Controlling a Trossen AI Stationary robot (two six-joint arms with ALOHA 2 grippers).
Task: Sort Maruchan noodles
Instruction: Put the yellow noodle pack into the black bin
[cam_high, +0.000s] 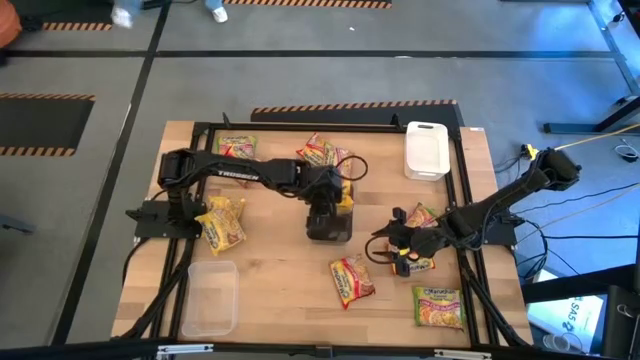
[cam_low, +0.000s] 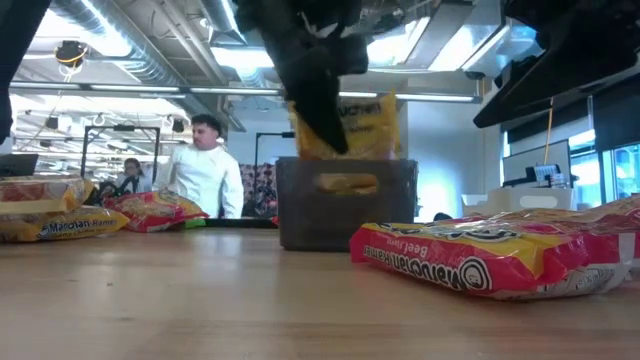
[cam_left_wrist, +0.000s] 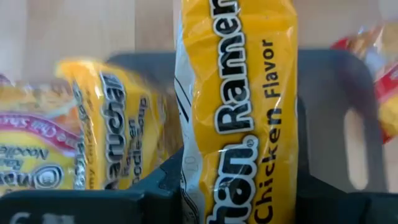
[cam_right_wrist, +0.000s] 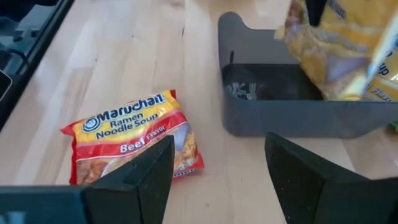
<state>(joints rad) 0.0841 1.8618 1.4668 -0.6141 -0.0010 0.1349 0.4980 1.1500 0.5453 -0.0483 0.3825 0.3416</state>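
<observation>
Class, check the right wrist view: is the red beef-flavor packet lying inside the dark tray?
No. The beef packet lies flat on the wooden table, beside the dark tray, not inside it.

We see a pale, wood-grained tabletop (cam_high: 280, 290) framed by black rails. The packet (cam_left_wrist: 239, 106) clamped in the left pincer (cam_high: 340, 195) is bright yellow-orange with white lettering outlined in black and a clear edge strip. It hangs over a dark grey tray (cam_right_wrist: 292, 106), where another yellow packet (cam_left_wrist: 109, 134) shows the same white lettering. The beef packet (cam_right_wrist: 134, 140) is red with a yellow band and a blue-and-white logo. Near the tabletop's right front corner lies a green packet with pink (cam_high: 438, 305). A white tray (cam_high: 427, 150) sits at the far right, a clear tray (cam_high: 210, 297) at the near left. The right pincer (cam_right_wrist: 217, 180) has matte black fingers (cam_right_wrist: 134, 180). Yellow-and-black hazard stripes (cam_high: 350, 104) mark the grey floor.
</observation>
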